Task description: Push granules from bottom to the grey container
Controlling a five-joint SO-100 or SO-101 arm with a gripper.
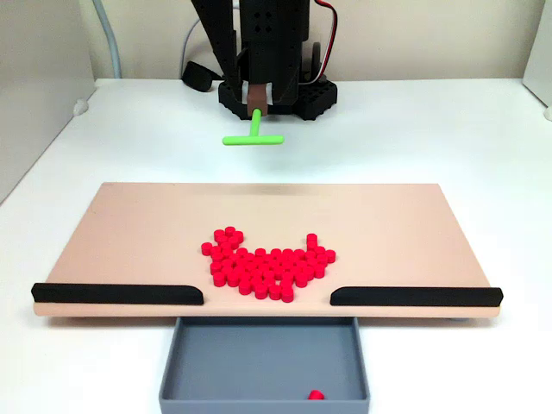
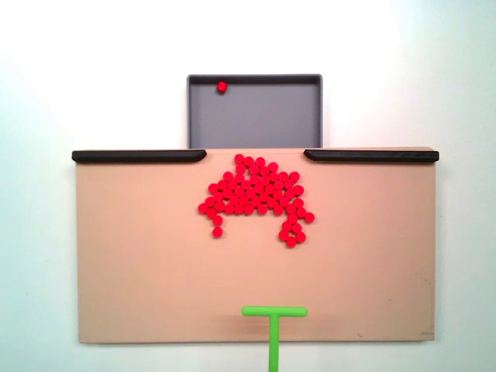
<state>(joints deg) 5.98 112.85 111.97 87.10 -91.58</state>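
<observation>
The green pusher is clamped by the fingers, held above the board's far edge. Its crossbar is turned toward the granules, which are spread widthwise before the grey container.

In a fixed view the arm is cut off by the top edge at 12 o'clock, and its gripper is too dark to tell how the jaws stand on the green pusher's stem. The grey container runs off the bottom edge at 6 o'clock. In the other fixed view, the pusher's stem leaves at 6 o'clock.
</observation>
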